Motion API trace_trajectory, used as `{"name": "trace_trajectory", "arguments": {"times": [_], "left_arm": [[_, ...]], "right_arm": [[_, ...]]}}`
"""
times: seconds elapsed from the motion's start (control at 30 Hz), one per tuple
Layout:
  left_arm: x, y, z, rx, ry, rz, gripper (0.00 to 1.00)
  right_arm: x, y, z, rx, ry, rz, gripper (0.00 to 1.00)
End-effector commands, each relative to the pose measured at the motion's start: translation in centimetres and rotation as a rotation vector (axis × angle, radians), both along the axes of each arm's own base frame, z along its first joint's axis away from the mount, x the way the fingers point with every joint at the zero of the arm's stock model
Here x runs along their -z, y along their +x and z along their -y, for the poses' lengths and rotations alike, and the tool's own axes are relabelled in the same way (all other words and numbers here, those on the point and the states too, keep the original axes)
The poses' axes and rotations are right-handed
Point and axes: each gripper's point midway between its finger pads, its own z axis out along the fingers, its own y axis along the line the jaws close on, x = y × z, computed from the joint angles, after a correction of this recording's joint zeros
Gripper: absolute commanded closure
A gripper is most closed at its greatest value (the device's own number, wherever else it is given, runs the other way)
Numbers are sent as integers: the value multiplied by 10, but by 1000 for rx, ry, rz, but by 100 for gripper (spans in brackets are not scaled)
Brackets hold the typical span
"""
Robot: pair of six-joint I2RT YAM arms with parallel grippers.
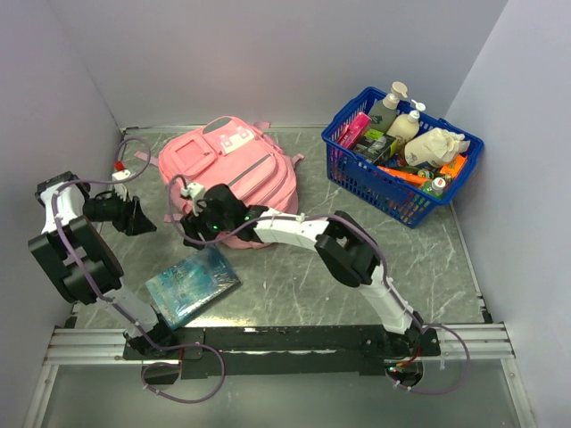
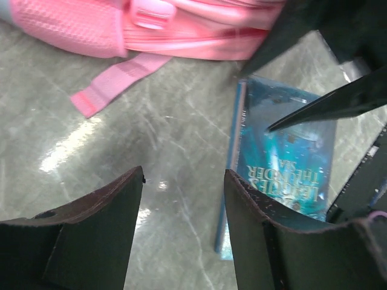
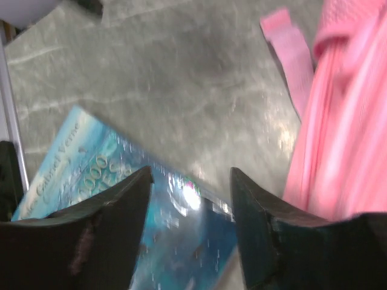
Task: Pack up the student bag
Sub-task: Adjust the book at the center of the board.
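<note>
The pink student bag [image 1: 234, 165] lies flat at the back left of the table, front pockets up; its edge and a strap show in the left wrist view [image 2: 181, 27] and in the right wrist view [image 3: 338, 121]. A blue-green book [image 1: 192, 283] lies on the table in front of it, also seen from the left wrist [image 2: 284, 163] and the right wrist [image 3: 121, 199]. My left gripper [image 1: 143, 217] is open and empty, left of the bag. My right gripper [image 1: 190, 223] is open and empty at the bag's near edge, above the book's far end.
A blue plastic basket [image 1: 403, 153] full of bottles and packets stands at the back right. Grey walls close in on the left, back and right. A metal rail [image 1: 285, 343] runs along the near edge.
</note>
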Motion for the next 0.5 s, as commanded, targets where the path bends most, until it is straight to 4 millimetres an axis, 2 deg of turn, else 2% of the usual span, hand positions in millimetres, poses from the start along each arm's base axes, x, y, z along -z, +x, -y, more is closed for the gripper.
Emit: {"name": "trace_trajectory", "arguments": {"times": [0.0, 0.17, 0.2, 0.27, 0.37, 0.43, 0.47], "left_arm": [[-15, -14, 9, 37, 3, 33, 39], [-13, -17, 2, 31, -1, 19, 38], [-12, -19, -1, 28, 4, 16, 38], [-11, -21, 2, 37, 7, 22, 38], [-13, -22, 2, 37, 11, 30, 37], [-14, -21, 2, 37, 10, 31, 37], [-15, -21, 2, 39, 14, 37, 37]], "right_arm": [[15, -11, -14, -63, -61, 8, 32], [30, -29, -20, -165, -94, -6, 22], [40, -34, -17, -177, -125, -24, 22], [46, -38, -16, -187, -143, -37, 20], [54, -41, -9, -198, -174, -45, 19], [62, -42, 1, -193, -204, -49, 23], [54, -42, 5, -184, -199, -37, 25]]}}
